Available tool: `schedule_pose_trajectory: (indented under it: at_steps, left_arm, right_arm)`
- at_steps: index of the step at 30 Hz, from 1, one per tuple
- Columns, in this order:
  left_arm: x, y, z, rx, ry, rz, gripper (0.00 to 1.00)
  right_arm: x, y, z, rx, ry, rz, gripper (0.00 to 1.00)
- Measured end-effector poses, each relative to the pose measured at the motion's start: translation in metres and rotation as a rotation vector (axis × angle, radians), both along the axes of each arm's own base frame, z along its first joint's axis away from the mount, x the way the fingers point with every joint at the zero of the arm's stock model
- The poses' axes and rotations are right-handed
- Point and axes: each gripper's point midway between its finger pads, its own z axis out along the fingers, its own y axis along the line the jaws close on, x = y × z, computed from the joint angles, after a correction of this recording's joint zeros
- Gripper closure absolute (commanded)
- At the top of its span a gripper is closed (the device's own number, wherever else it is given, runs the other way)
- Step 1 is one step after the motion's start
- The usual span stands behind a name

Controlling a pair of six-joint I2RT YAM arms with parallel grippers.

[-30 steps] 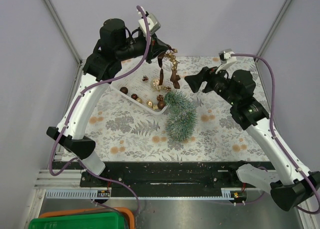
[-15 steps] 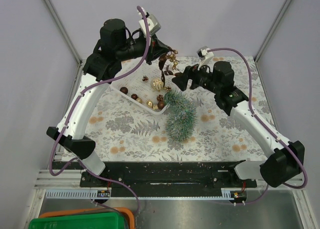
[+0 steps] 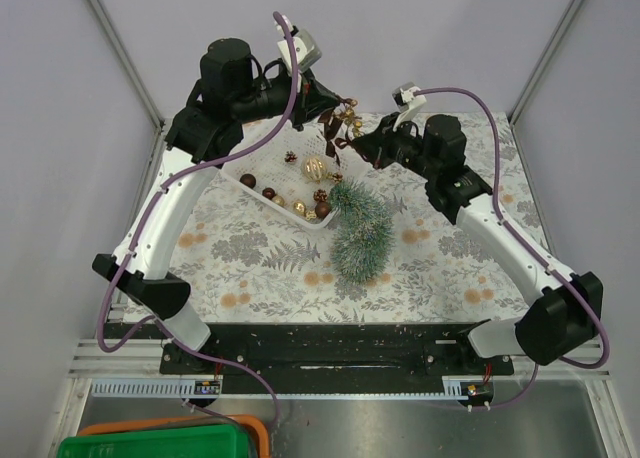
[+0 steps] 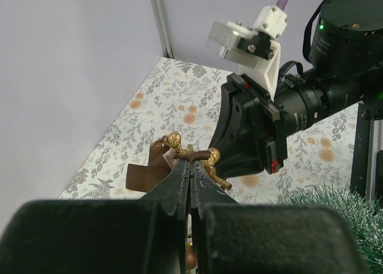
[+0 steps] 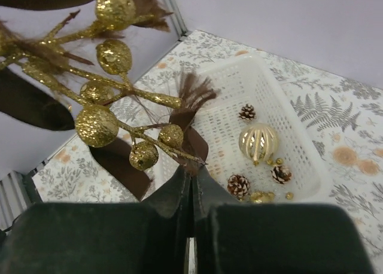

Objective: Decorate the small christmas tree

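Observation:
The small christmas tree (image 3: 358,228) lies on its side on the leaf-print cloth, just right of the white basket (image 3: 268,156). Above the basket's far end hangs a gold berry sprig (image 3: 341,128) with brown ribbon. My left gripper (image 3: 333,114) is shut on its upper part; in the left wrist view the closed tips (image 4: 191,161) pinch the brown band beside the gold berries (image 4: 174,139). My right gripper (image 3: 360,140) is shut on the same sprig, its tips (image 5: 192,170) clamped on the stem end and ribbon below the berries (image 5: 97,125).
The basket (image 5: 272,94) holds a gold striped bauble (image 5: 257,141), pine cones (image 5: 238,184) and small brown and gold balls (image 3: 268,192). Frame posts stand at the back corners. A green bin (image 3: 160,444) sits below the table's near edge.
The right arm swung left to the hanging sprig and its gripper went from open to shut on it. The left gripper kept its hold; the sprig shifted slightly.

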Motion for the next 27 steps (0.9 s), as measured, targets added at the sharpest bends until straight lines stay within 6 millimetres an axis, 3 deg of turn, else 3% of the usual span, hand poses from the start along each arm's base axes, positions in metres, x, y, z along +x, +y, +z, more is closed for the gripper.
schedule_pose_trajectory:
  at_steps: [6,11,16,20,23,27]
  left_arm:
    - [0.001,0.012,-0.012,0.020,0.027,0.044,1.00]
    - [0.005,0.033,-0.022,0.035,0.049,0.105,1.00]
    - [0.000,0.042,-0.017,0.028,0.042,0.116,0.98]
    - [-0.015,0.045,-0.014,0.021,0.040,0.091,0.99]
    - [-0.024,0.047,-0.014,0.018,0.041,0.078,1.00]
    - [-0.033,0.047,-0.013,0.017,0.048,0.056,1.00]
  right_arm:
    - [0.003,-0.028,0.011,-0.074,-0.047,-0.137,1.00]
    - [-0.002,-0.054,0.064,-0.106,-0.160,-0.242,1.00]
    - [-0.029,-0.070,0.118,-0.095,-0.270,-0.256,1.00]
    - [-0.056,-0.072,0.149,-0.080,-0.319,-0.200,1.00]
    - [-0.069,-0.070,0.160,-0.082,-0.326,-0.153,1.00]
    - [-0.083,-0.067,0.159,-0.101,-0.303,-0.101,1.00]
